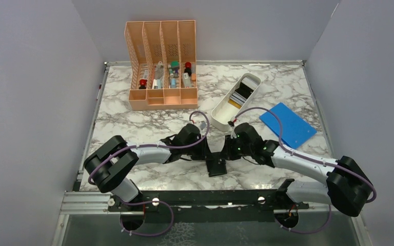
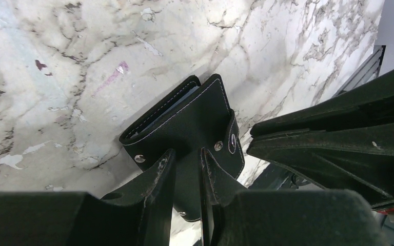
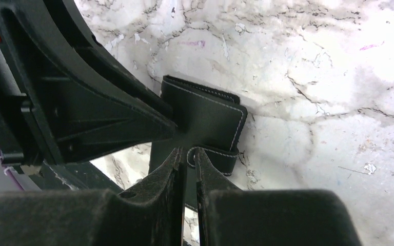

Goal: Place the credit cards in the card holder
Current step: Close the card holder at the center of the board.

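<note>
The card holder (image 1: pixel 216 165) lies black on the table (image 1: pixel 133 128) between the two arms, near the front edge, partly folded; from above the arms cover only its upper corners. Far back and left of the card holder stands a peach organizer (image 1: pixel 161 66), its small contents too tiny to name. Just left of the card holder, the left gripper (image 2: pixel 187 161) is nearly closed, both fingertips over its top face. In the left wrist view a pale edge shows inside the fold; whether it is a card cannot be told. Just right, the right gripper (image 3: pixel 187 152) is nearly closed, by the snap tab. Behind and right of the card holder a white tray (image 1: pixel 220 115) holds the cards (image 1: pixel 234 102), tan and dark, stacked and hard to count. Further right lies a blue sheet (image 1: pixel 287 124). The table is white marble with grey veins and faint pink marks; plain grey walls close in three sides.
</note>
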### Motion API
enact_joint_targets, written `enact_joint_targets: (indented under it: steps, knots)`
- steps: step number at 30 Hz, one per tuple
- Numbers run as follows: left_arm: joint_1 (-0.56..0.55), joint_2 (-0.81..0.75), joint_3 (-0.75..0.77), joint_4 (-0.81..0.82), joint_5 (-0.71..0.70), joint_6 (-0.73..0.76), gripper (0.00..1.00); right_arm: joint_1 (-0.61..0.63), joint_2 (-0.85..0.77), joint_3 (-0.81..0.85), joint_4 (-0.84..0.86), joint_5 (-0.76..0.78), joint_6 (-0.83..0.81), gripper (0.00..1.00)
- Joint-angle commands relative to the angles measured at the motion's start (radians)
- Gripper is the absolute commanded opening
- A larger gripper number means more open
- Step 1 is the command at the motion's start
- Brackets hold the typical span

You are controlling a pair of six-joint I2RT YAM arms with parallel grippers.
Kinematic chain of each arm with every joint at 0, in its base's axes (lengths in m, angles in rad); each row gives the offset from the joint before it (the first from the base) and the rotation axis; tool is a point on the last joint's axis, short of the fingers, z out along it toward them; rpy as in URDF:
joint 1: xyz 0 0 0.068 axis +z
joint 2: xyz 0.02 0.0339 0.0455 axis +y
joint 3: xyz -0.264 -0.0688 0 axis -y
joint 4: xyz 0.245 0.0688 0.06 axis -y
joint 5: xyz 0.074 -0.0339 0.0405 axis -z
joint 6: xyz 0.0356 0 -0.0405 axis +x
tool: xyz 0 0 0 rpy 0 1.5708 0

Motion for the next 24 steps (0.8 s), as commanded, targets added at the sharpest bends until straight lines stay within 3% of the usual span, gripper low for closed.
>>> enact_joint_targets:
  steps: [1,9,24]
  knots:
    - [-0.032,-0.03,-0.005,0.013,0.012,-0.016,0.25,0.005,0.024,0.034,-0.012,0.038,0.002,0.17]
    - [-0.041,0.018,0.008,-0.019,-0.025,0.01,0.25,0.005,0.068,0.029,-0.009,0.014,-0.004,0.16]
    - [-0.041,0.027,0.002,-0.023,-0.062,0.005,0.25,0.005,-0.002,0.037,-0.111,0.063,-0.017,0.18]
